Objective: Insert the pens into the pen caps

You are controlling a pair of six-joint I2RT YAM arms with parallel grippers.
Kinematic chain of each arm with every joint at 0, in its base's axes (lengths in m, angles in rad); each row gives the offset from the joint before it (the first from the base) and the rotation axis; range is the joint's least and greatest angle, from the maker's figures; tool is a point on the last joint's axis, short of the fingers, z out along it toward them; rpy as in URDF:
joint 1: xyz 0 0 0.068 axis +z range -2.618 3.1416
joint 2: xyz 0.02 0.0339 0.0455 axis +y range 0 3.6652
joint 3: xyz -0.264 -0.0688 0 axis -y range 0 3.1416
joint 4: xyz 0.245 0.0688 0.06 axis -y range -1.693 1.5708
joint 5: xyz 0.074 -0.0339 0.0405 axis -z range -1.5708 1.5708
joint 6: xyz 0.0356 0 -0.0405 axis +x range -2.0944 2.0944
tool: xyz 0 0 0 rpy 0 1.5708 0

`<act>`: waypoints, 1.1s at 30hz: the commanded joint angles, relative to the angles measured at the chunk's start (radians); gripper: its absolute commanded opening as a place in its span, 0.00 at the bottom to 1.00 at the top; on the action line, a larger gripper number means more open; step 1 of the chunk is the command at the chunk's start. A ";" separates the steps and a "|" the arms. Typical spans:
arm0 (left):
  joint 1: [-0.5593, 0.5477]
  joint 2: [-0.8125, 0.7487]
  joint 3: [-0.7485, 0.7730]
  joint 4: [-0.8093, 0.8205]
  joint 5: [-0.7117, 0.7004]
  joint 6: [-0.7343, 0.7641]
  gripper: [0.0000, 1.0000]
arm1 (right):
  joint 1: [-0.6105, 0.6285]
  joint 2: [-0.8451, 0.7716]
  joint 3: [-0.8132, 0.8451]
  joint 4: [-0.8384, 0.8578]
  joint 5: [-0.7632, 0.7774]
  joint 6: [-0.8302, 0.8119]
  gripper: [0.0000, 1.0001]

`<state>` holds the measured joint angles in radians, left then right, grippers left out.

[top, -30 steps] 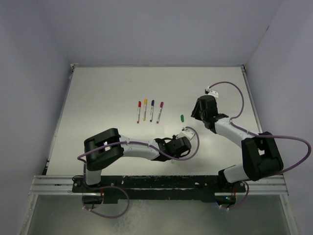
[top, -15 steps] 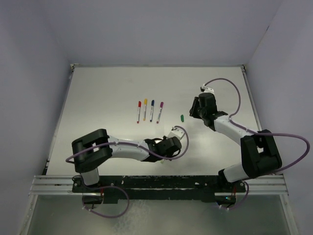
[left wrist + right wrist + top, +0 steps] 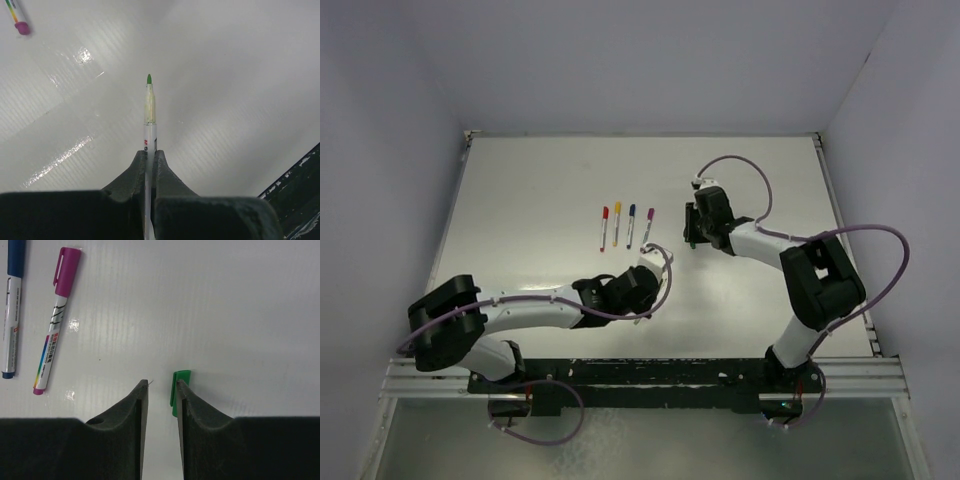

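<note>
The pens: four capped pens (image 3: 626,225) lie in a row on the worktop (image 3: 540,190), with red, yellow, blue and purple caps. The green-tipped pen (image 3: 149,112) is pinched by its barrel in the left fingers (image 3: 141,164), which are closed tight, its bare tip pointing forward. The green cap (image 3: 175,399) lies flat on the worktop at the right fingers (image 3: 141,397). These stand part open, gripping nothing, and the cap sits against one fingertip, mostly outside the gap.

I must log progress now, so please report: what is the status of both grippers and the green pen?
Left gripper shut on green pen, tip bare. Right gripper open at green cap, not yet gripped. Capped purple pen lies apart, no obstruction.
</note>
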<state>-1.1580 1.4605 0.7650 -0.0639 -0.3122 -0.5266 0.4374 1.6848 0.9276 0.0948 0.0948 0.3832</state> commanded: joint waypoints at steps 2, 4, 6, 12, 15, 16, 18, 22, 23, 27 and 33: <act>0.010 -0.066 -0.001 0.062 0.023 0.033 0.00 | 0.026 0.036 0.061 -0.022 0.058 -0.001 0.32; 0.013 -0.087 -0.017 0.072 0.030 0.028 0.00 | 0.026 0.043 0.061 -0.024 0.080 0.009 0.32; 0.018 -0.109 -0.041 0.096 0.044 0.023 0.00 | 0.026 0.049 0.063 -0.027 0.104 0.018 0.32; 0.048 -0.135 -0.076 0.119 0.076 0.003 0.00 | 0.029 0.049 0.062 -0.026 0.121 0.014 0.32; 0.056 -0.132 -0.081 0.128 0.087 -0.001 0.00 | 0.033 0.027 0.057 -0.019 0.130 0.006 0.32; 0.059 -0.128 -0.081 0.130 0.090 -0.001 0.00 | 0.034 0.016 0.054 -0.017 0.132 0.005 0.32; 0.062 -0.119 -0.081 0.137 0.101 -0.001 0.00 | 0.035 -0.007 0.055 -0.021 0.140 0.006 0.32; 0.064 -0.103 -0.078 0.155 0.118 0.000 0.00 | 0.035 -0.046 0.054 -0.035 0.178 0.013 0.33; 0.064 -0.099 -0.078 0.158 0.120 0.000 0.00 | 0.035 -0.050 0.053 -0.043 0.189 0.020 0.33; 0.067 -0.091 -0.079 0.165 0.122 0.000 0.00 | 0.035 -0.035 0.062 -0.102 0.220 0.080 0.36; 0.074 -0.090 -0.076 0.168 0.125 0.004 0.00 | 0.035 0.024 0.071 -0.112 0.216 0.118 0.42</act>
<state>-1.0946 1.3697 0.6842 0.0483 -0.1963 -0.5148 0.4660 1.6825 0.9649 0.0090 0.2798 0.4549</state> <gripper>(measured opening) 0.027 0.415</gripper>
